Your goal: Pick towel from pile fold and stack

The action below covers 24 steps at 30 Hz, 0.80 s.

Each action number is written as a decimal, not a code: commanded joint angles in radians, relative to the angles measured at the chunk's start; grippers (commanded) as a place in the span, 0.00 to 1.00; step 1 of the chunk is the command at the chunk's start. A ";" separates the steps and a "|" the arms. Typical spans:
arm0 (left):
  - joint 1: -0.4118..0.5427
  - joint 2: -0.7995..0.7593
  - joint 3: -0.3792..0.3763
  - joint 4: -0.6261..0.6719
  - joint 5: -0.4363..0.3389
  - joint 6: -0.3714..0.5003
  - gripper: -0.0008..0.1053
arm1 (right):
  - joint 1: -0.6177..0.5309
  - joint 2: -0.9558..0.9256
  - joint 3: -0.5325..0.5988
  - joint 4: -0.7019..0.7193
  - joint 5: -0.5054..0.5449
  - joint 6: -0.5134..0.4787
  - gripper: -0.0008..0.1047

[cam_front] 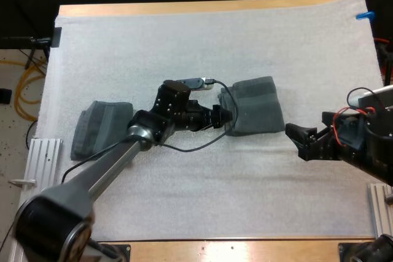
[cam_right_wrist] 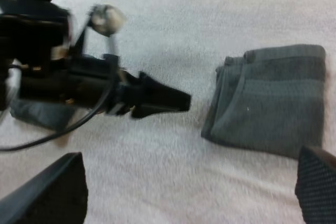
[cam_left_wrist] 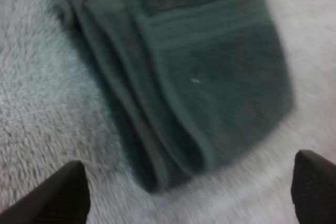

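A dark grey-green folded towel (cam_front: 255,107) lies flat on the white mat, right of centre. My left gripper (cam_front: 226,116) hovers at its left edge, open. In the left wrist view its fingers (cam_left_wrist: 63,195) stand wide apart above the mat, just short of the folded towel (cam_left_wrist: 210,77). My right gripper (cam_front: 295,139) is open with nothing in it, a short way off the towel's lower right corner. In the right wrist view the folded towel (cam_right_wrist: 273,103) lies ahead, with the left gripper (cam_right_wrist: 173,100) pointing at its edge. A second towel (cam_front: 101,128) lies at the mat's left side.
The white mat (cam_front: 202,41) covers most of the wooden table. Bare mat stretches behind the towels and in front of them. The second towel (cam_right_wrist: 37,114) lies under the left arm in the right wrist view. A metal rail (cam_front: 43,151) runs along the table's left edge.
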 commanded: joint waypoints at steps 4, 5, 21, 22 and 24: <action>-0.001 0.106 -0.027 -0.042 -0.008 -0.084 0.72 | -0.003 -0.020 -0.001 0.043 0.044 -0.004 0.75; -0.001 0.133 -0.040 -0.042 -0.005 -0.089 0.72 | -0.003 -0.019 -0.001 0.050 0.069 -0.004 0.75; -0.033 0.297 -0.259 0.120 -0.014 -0.157 0.72 | -0.003 -0.019 0.015 0.063 0.086 -0.004 0.75; -0.046 0.304 -0.276 0.125 -0.013 -0.157 0.72 | -0.003 -0.019 0.015 0.064 0.086 -0.004 0.75; -0.065 0.318 -0.299 0.141 -0.018 -0.157 0.72 | -0.003 -0.019 0.015 0.064 0.086 -0.004 0.75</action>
